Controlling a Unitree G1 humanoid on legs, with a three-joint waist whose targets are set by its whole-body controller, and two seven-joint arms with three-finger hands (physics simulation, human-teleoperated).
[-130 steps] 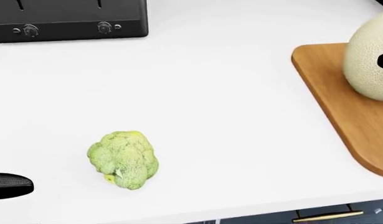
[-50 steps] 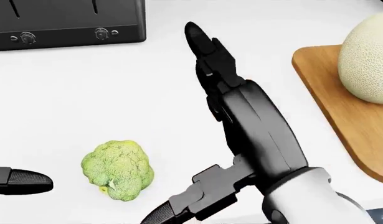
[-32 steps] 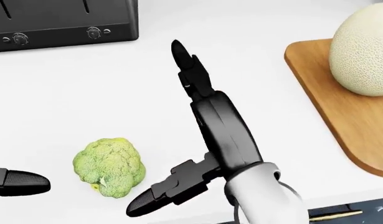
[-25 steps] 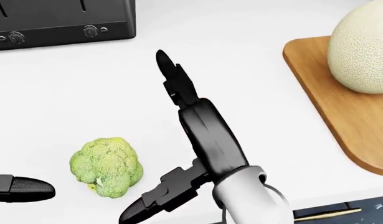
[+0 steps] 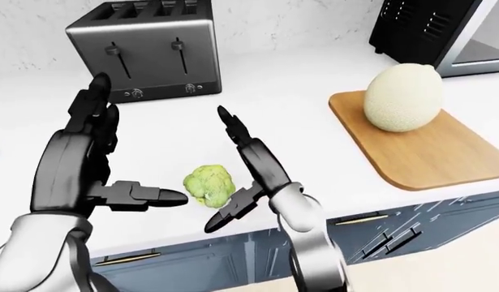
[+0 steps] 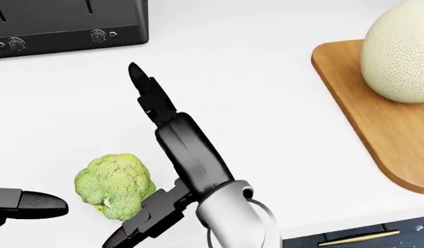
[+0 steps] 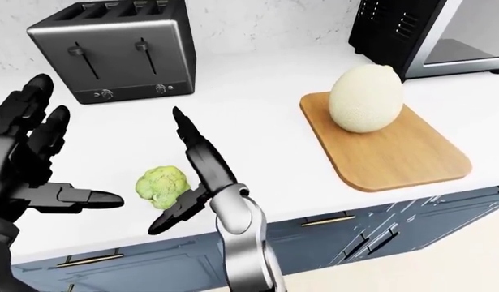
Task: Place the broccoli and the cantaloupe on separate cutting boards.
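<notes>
The broccoli (image 5: 210,185) lies on the white counter (image 5: 298,103) between two spread hands: left hand (image 5: 82,164) at nine o'clock, right hand (image 5: 247,173) at three. The cantaloupe (image 5: 401,98) rests on a wooden cutting board (image 5: 420,155) at two o'clock.

Cantaloupe (image 6: 399,54) — cut off (head view) — by right edge.

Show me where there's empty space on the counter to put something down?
Bare white counter runs between the toaster and the cutting board holding the cantaloupe. It is crowded round the broccoli, with the left hand and right hand either side.
</notes>
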